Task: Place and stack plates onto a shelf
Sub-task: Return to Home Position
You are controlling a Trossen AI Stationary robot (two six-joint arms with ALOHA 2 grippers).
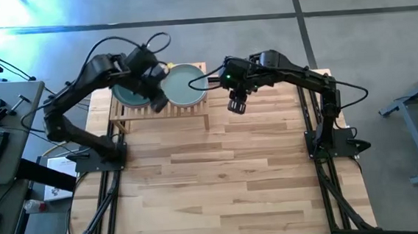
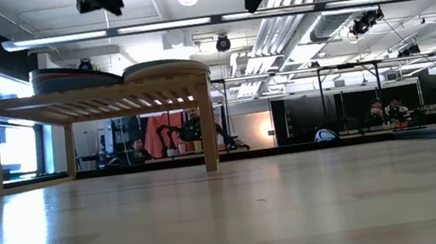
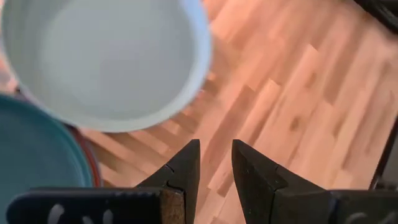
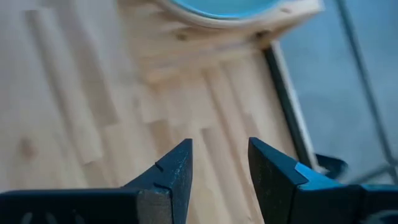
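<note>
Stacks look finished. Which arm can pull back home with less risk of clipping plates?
Likely right. The right gripper hangs open over the table beside the shelf; the left gripper is above the plates.

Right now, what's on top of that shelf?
Two plate stacks side by side: a teal plate tops one, a green plate the other. The left gripper covers part of the teal; lower plates are mostly hidden.

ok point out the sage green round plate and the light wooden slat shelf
sage green round plate (image 1: 185,85): high view, its centre
light wooden slat shelf (image 2: 95,96): low view, front rail
</note>
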